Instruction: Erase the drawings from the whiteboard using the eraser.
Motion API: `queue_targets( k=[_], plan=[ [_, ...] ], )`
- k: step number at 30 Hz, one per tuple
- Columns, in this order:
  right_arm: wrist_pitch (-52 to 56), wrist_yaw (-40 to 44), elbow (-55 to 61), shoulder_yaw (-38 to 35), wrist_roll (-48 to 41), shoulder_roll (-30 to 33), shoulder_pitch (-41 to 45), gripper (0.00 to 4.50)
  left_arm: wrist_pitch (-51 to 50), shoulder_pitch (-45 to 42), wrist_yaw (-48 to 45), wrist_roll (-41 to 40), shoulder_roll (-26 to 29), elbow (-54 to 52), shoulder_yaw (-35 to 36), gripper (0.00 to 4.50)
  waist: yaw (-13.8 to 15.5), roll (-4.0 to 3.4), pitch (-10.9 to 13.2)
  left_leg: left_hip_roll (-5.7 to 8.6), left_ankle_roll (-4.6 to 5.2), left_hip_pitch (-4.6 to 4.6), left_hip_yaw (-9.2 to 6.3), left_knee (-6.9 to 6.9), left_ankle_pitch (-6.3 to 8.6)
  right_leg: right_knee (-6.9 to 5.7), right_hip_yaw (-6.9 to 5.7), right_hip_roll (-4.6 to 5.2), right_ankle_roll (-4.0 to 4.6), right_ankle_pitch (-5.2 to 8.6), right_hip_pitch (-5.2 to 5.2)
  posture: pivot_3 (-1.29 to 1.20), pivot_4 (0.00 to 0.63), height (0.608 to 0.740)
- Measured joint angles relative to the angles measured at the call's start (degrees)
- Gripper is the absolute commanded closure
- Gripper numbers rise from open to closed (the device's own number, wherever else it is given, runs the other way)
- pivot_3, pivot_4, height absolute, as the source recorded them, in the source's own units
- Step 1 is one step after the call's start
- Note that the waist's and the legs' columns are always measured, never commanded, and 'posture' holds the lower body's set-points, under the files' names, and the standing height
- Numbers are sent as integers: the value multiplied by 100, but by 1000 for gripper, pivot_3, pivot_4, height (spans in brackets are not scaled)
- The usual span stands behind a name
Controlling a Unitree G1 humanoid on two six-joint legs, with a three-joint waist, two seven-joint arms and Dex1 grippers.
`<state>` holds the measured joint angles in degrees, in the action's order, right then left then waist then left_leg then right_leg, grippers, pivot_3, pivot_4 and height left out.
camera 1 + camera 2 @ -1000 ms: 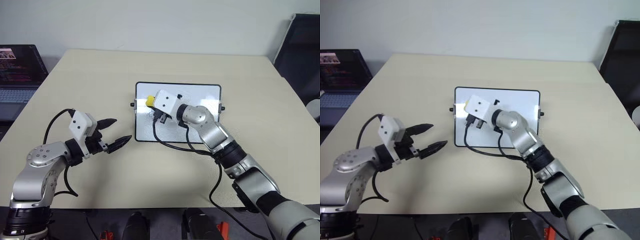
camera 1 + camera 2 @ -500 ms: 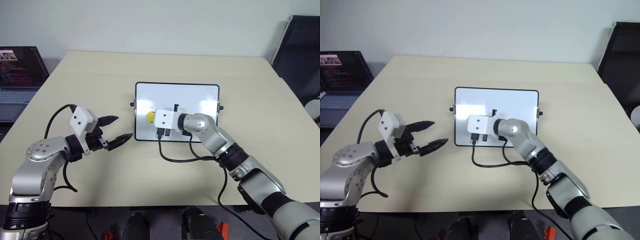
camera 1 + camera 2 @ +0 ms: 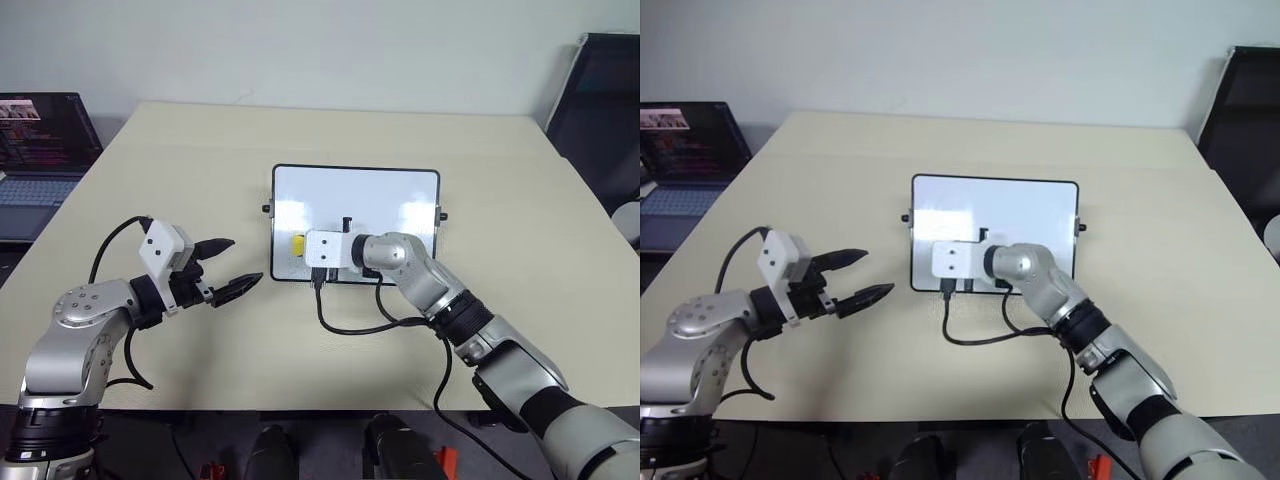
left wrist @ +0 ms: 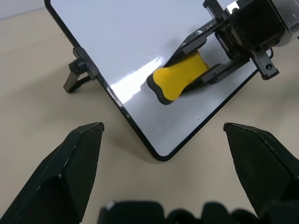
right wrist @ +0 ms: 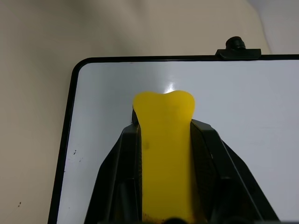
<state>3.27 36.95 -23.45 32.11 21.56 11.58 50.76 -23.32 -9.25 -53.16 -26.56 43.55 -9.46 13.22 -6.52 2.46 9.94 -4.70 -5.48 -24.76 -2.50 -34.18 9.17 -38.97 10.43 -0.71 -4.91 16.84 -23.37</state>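
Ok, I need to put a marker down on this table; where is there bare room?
Bare tabletop lies between the whiteboard and the laptop, behind the board, and on its right side. The board's near-left corner is crowded: the right pincer holds the eraser there, the open left pincer beside it.

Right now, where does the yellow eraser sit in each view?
Left eye view: eraser near the whiteboard's lower left.
Right eye view: hidden behind the right gripper's white housing.
Left wrist view: eraser mid-frame, on the board.
Right wrist view: eraser centred between black fingers.
Shared landmark: the board's black frame.
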Motion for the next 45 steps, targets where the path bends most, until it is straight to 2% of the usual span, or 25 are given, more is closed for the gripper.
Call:
queue_targets(
  k=[5,8,13,20,24,30,35,40,45],
  plan=[
    [9,-479,-109,-290,16,234,146,3398,8,37,-17,7,0,1,-1,0,46,-3,2,7,-26,1,-20,-10,-20,0,-11,3,1,-3,3,0,150,740],
    [9,-439,-33,-401,18,566,158,3398,21,37,-28,19,0,18,-2,0,61,-1,1,9,-26,7,-22,-17,-20,3,-13,6,2,-3,4,0,150,740],
    [-18,-352,215,-390,100,752,27,3398,30,22,-60,29,-1,35,-42,0,61,-1,0,8,-25,10,-25,-16,-20,1,-15,5,3,-3,7,0,150,740],
    [185,-337,724,-547,137,732,-342,3399,37,-16,-128,35,-10,59,-69,0,68,0,0,7,-26,9,-24,-12,-20,4,-16,5,2,-2,13,0,150,740],
    [1196,-313,1638,-1260,-509,511,-1093,3399,41,-205,-163,33,-80,59,-278,0,125,-6,4,7,-26,-11,-26,-7,-21,2,-17,4,2,-2,9,0,150,740],
    [3210,-805,4272,-3146,-1527,60,-2276,3399,30,-1065,-299,18,-375,-28,-892,0,199,-8,10,7,-28,-17,-34,23,-19,7,-31,3,-12,9,5,0,150,740],
    [4932,-1225,6254,-4290,-1871,-25,-3370,3399,23,-1824,-574,64,-618,130,-1435,0,189,-12,12,7,-40,-18,-43,33,-10,4,-41,2,-21,23,5,0,150,740],
    [5652,-1505,6547,-4656,-1835,328,-4103,3399,371,-2486,-1000,375,-1175,863,-2147,0,154,-14,13,9,-39,-15,-42,25,-11,4,-37,2,10,39,7,0,150,740],
    [5749,-1744,6080,-4726,-1933,339,-4068,3399,731,-3035,-1380,550,-1579,1282,-2484,0,128,-15,13,11,-38,-11,-39,21,-11,2,-29,1,7,34,9,0,150,740]
  ],
)
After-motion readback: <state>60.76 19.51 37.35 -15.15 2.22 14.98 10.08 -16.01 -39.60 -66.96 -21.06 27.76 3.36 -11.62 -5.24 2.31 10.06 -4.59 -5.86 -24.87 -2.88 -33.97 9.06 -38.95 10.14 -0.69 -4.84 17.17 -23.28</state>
